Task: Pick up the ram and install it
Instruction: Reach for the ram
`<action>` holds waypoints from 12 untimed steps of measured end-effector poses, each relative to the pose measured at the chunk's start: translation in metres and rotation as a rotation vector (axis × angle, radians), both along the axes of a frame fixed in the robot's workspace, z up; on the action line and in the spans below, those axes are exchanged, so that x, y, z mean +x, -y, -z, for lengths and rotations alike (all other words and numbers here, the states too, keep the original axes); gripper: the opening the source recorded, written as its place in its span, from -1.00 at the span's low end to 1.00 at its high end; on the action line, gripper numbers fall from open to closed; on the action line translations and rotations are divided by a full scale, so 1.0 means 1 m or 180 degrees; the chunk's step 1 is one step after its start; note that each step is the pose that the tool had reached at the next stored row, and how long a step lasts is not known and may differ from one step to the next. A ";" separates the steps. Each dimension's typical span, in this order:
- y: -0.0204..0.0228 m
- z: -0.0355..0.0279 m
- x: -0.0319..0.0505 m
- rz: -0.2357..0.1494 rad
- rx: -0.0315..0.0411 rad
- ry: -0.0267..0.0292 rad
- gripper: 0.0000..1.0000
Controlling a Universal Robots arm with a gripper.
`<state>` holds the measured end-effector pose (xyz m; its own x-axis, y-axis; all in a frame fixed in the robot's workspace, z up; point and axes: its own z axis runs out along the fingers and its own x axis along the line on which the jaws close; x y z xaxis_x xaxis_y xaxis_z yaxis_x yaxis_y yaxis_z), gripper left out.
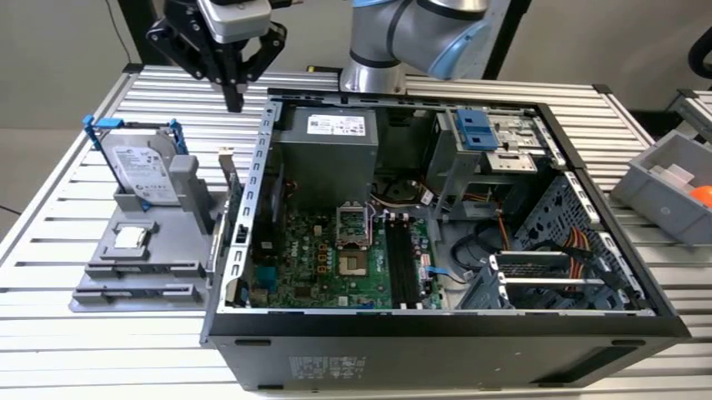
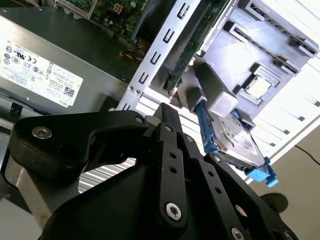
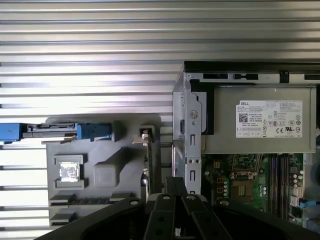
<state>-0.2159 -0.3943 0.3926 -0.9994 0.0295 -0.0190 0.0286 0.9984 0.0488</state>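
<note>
Exterior view first: the gripper [image 1: 233, 102] hangs above the table [image 1: 50, 250] near its far edge. Its fingers are pressed together with nothing between them and point straight down. The ram [image 1: 233, 187] stands on 1 long edge in the gray holder [image 1: 145, 275], at the holder's near end. Its long axis runs from left to right, toward the side wall of the open computer case. The closed fingertips sit higher than the ram and beyond its far side, well off the line of its long axis and well apart from it. In the first wrist view the ram [image 3: 148, 162] is a thin dark strip seen edge-on, running from left to right at the lower left. In the second wrist view the ram [image 2: 192, 52] lies in the holder at the upper right. I judge that the pick has not yet been made.
</note>
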 end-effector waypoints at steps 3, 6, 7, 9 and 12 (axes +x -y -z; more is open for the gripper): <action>-0.0001 0.0000 -0.0018 -0.0003 0.0000 0.0000 -1.00; -0.0001 0.0000 -0.0036 -0.0006 0.0000 0.0000 -1.00; -0.0001 0.0000 -0.0041 -0.0007 0.0000 0.0000 -1.00; -0.0002 0.0000 -0.0053 -0.0009 0.0000 0.0000 -1.00; -0.0003 0.0000 -0.0069 -0.0012 0.0000 0.0000 -1.00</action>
